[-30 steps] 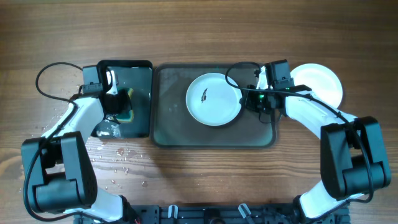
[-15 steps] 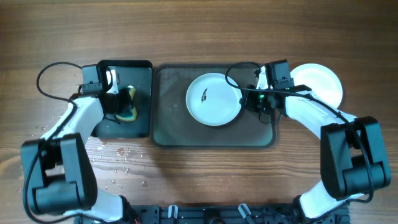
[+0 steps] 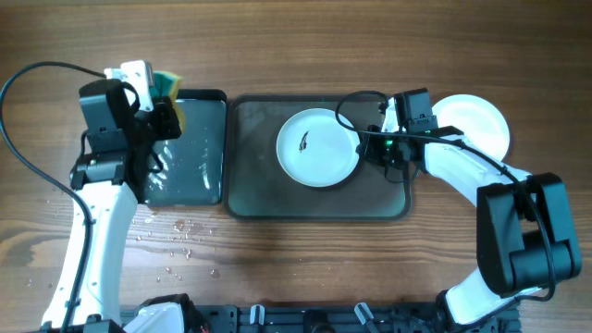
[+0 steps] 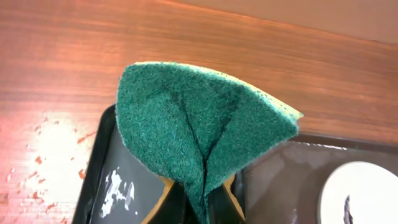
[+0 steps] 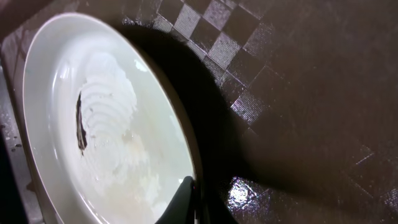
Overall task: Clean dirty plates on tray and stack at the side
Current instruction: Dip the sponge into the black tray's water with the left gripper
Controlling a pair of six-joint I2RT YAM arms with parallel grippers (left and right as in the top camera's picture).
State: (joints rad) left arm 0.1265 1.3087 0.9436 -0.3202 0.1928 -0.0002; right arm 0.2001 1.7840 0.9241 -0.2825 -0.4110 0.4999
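The tray [image 3: 250, 199] holds one smeared plate [image 3: 317, 147] — left tool [image 4: 198, 202] pinches a sponge [image 4: 193, 124].

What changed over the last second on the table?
The left arm rose from the black tray toward its far left corner, lifting the green sponge it holds. The right fingers, the dirty plate on the grey tray and the clean plate beside it stayed put.

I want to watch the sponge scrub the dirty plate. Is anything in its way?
Nothing visible. Between the sponge in the left gripper and the plate lie only the low black tray and bare grey tray. The right gripper grips the plate's right rim.
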